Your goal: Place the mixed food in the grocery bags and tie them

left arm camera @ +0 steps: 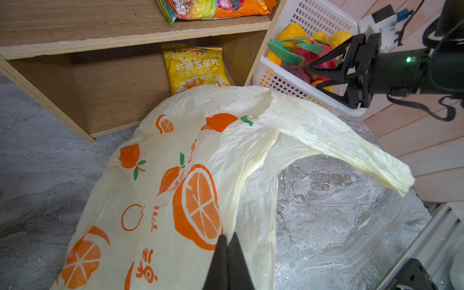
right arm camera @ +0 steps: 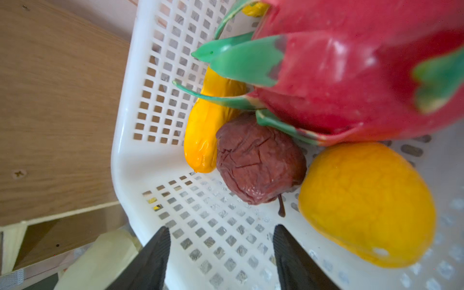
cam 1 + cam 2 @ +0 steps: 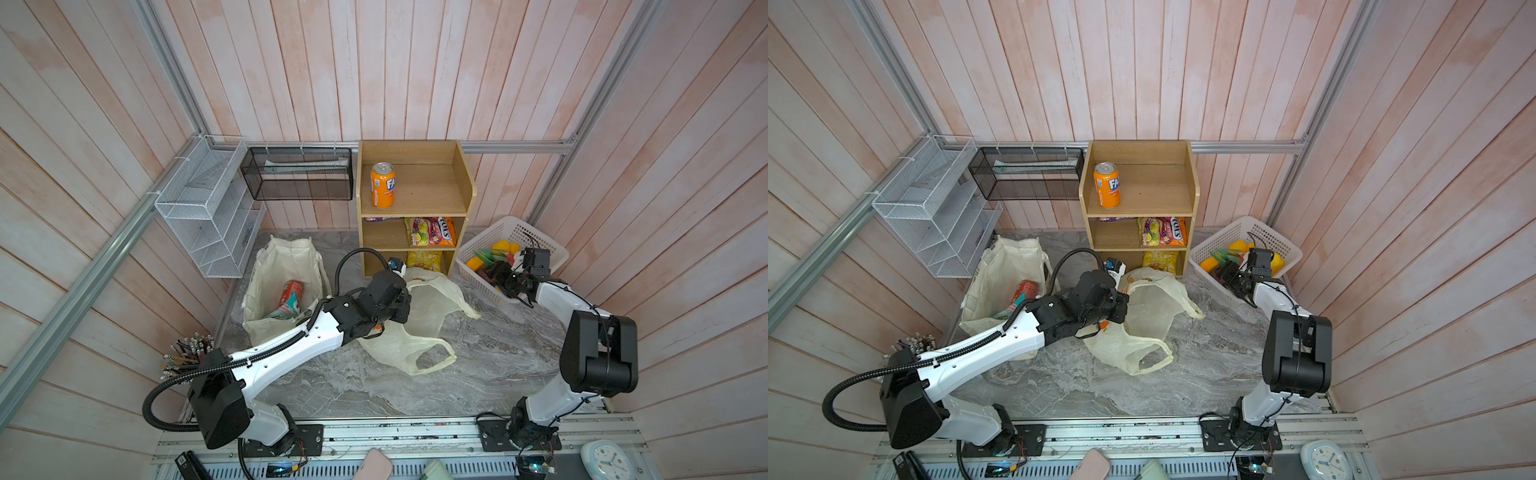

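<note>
The left gripper (image 1: 227, 241) has its jaws pinched together on a fold of the plastic bag (image 1: 175, 175), gripping the film right at the edge of a big printed orange slice. In both top views the bag (image 3: 419, 332) sprawls across the marble tabletop (image 3: 498, 374). Its long axis runs from the foot of the wooden shelf (image 3: 415, 195) toward the front edge of the table. One handle loop lies toward the front and the other trails off to the right.

To the left of it the canvas tote (image 3: 286, 257) stands open-mouthed. The red can (image 3: 294, 289) lies inside on a slant, its long axis roughly front to back and its far end toward the back wall. The teal-and-white packet (image 3: 286, 311) sits against its near end.

The right gripper (image 2: 221, 229) hangs over the white basket (image 2: 130, 150) with its jaws spread well apart and nothing between them. Beyond the fingertips a wrinkled maroon fruit (image 2: 258, 158) sits between a dragon fruit (image 2: 351, 75) and a yellow fruit (image 2: 364, 206).

An orange soda can (image 3: 382, 185) stands upright on the top shelf.
</note>
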Tool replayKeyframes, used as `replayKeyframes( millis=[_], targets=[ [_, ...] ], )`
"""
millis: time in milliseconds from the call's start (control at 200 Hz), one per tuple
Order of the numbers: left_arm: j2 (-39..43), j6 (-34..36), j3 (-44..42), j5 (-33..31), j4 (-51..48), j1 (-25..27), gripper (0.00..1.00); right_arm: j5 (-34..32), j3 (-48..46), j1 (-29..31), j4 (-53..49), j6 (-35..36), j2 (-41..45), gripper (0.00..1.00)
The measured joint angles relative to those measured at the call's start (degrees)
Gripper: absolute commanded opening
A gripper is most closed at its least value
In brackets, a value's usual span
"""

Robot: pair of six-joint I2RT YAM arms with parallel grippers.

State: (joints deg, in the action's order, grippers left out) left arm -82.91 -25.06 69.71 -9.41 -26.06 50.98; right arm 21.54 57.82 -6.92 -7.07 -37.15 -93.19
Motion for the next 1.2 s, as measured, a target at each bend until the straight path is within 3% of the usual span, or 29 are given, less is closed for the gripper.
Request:
replayKeyframes(
  millis=[285, 540, 685, 855, 1010, 1200],
  targets=[
    [0.0, 0.0, 0.0, 0.0, 0.0, -0.1, 0.0, 3.5, -10.3, 0.9, 4.0, -4.4, 9.1, 0.66],
    [0.0, 0.0, 0.0, -0.2, -0.1, -0.4, 0.0, 4.5, -19.3, 8.1, 8.0, -12.1, 14.6, 0.66],
    [0.0, 0.0, 0.2, -0.3, -0.1, -0.5, 0.0, 4.7, -19.6, 10.6, 8.4, -14.4, 15.0, 0.66],
    [0.0, 0.0, 0.7, -0.6, -0.2, -0.5, 0.0, 3.0, -13.7, 10.5, 3.9, -12.0, 15.4, 0.66],
    [0.0, 0.0, 1.0, -0.7, -0.2, -0.5, 0.0, -0.4, -6.9, 7.6, 1.2, -9.2, 19.7, 0.67],
    [-0.2, 0.0, 1.0, -0.6, 0.1, -0.5, 0.0, -5.3, -3.8, -2.1, -1.9, -6.0, 23.5, 0.72]
  ],
)
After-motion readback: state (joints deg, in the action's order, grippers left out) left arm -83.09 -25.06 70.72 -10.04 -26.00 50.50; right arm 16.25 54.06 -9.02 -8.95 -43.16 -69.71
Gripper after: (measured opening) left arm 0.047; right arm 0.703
